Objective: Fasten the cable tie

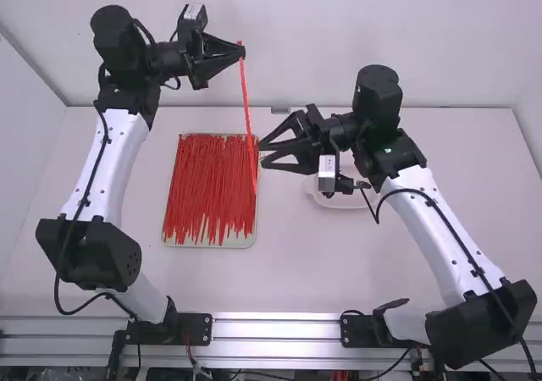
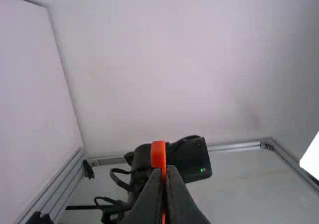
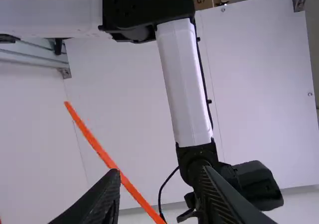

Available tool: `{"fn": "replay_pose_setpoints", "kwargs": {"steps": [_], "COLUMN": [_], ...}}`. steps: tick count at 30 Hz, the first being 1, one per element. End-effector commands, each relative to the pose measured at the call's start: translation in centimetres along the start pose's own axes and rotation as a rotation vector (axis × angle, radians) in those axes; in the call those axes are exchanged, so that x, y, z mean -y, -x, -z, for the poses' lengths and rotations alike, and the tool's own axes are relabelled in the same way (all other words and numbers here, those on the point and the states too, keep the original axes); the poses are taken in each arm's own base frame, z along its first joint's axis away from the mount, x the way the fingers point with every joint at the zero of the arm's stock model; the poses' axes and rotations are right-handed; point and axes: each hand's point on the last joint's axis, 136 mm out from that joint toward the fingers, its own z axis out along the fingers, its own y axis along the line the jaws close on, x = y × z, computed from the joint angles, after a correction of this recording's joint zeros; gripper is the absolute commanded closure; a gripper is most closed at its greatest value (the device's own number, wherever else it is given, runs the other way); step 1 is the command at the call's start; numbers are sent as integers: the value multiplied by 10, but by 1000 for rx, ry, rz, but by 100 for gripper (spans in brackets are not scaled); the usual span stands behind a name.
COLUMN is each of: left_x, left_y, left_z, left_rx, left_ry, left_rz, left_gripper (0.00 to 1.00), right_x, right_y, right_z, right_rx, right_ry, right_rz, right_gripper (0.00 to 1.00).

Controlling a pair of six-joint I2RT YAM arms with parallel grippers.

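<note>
- The left end effector (image 1: 240, 53), raised high, is clenched on the top end of a thin red plastic cable tie (image 1: 247, 118) that hangs down.
- The right end effector (image 1: 262, 155) is released, just beside the tie's lower part.

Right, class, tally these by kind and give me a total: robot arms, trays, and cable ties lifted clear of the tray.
Robot arms: 2 (left arm, right arm)
Trays: 1 (tray)
Lifted cable ties: 1 (lifted cable tie, held in the left claw)
Total: 4
</note>
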Motion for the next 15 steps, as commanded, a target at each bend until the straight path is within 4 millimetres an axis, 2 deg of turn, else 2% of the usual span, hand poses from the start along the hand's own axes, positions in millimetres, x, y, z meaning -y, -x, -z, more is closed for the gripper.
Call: {"fn": "replay_pose_setpoints", "kwargs": {"steps": [1,9,15], "left_x": [5,2,-3], "left_y": [-11,4,15], "left_z": [-7,-6,-9], "left_rx": [-52,30,96], "left_ry": [-6,-8,-5], "left_rz": [53,92,102], "left_gripper": [98,98,98], "right_x": [5,6,6], "right_y": [2,2,0], "right_z": [0,0,4], "right_rx": [13,13,1], "right_ry": [0,0,-1], "right_rz": [15,43,47], "right_gripper": [57,57,66]}}
